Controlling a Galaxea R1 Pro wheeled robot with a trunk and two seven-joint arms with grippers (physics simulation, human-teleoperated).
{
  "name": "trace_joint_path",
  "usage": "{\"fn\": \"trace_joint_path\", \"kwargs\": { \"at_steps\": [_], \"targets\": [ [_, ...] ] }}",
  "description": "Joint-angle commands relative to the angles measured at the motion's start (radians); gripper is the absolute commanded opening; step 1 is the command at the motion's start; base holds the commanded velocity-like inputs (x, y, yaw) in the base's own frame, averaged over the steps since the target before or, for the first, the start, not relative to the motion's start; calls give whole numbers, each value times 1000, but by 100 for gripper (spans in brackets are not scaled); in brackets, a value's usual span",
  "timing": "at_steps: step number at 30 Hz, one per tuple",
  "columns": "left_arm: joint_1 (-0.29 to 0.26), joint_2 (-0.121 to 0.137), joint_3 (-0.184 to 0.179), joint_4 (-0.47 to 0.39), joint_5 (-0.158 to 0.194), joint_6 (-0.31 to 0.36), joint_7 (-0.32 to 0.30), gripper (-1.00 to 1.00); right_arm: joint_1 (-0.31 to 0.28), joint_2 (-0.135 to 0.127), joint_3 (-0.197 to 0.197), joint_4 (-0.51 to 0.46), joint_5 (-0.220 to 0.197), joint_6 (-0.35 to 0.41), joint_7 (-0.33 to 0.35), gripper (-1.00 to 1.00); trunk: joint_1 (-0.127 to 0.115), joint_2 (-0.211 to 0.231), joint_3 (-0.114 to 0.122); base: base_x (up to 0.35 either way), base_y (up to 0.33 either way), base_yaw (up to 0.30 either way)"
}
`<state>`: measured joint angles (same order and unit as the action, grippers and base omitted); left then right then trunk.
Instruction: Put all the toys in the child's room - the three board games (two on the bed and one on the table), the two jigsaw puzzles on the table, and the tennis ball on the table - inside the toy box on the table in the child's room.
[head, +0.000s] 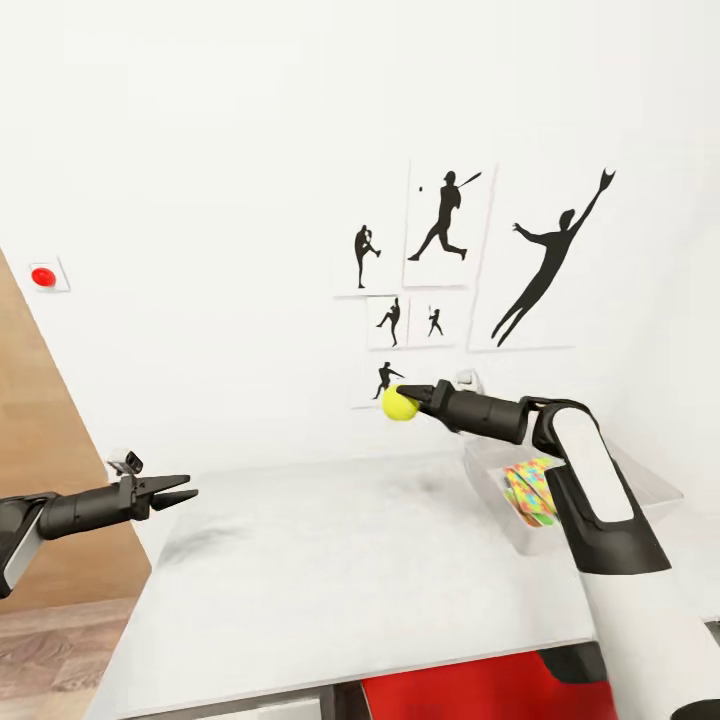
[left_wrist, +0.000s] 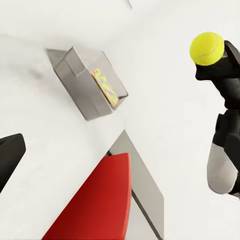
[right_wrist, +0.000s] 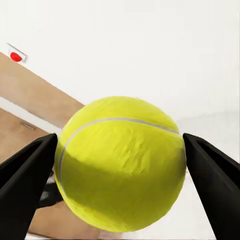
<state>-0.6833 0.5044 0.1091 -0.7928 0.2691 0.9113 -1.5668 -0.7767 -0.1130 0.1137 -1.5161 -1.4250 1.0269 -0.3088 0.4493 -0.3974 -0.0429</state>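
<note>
We hold the tennis ball (head: 399, 403) pinched in our right pincer (head: 412, 400) high above the table (head: 330, 570), the toy box (head: 505, 505) lying back toward that arm's elbow, while our left pincer (head: 178, 493) hangs spread and empty.

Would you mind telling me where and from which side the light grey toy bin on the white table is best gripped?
I would grip the light grey toy bin by its thin rim on the long near wall, coming down from above with the empty left end effector. The walls slope, so a side pinch might slip, and the colourful jigsaw puzzle leans inside. The right end effector is occupied by the yellow tennis ball.
</note>
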Motion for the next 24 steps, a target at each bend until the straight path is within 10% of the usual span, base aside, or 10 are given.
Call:
{"fn": "trace_joint_path", "kwargs": {
  "at_steps": [1,9,24],
  "targets": [
    [-1,1,0,0,-1,11,-4,100,-12,-1,-9,5,-15,1,-24,-100,1,-3,-2,0,-252,0],
    [-1,2,0,-1,-1,11,-4,100,-26,-17,-81,10,-22,6,-47,-100,1,-3,-2,0,-216,-63],
    [-1,6,2,0,-1,11,-4,100,-32,-29,-94,25,-7,16,-78,-100,1,-3,-2,0,-14,-266]
  ]
}}
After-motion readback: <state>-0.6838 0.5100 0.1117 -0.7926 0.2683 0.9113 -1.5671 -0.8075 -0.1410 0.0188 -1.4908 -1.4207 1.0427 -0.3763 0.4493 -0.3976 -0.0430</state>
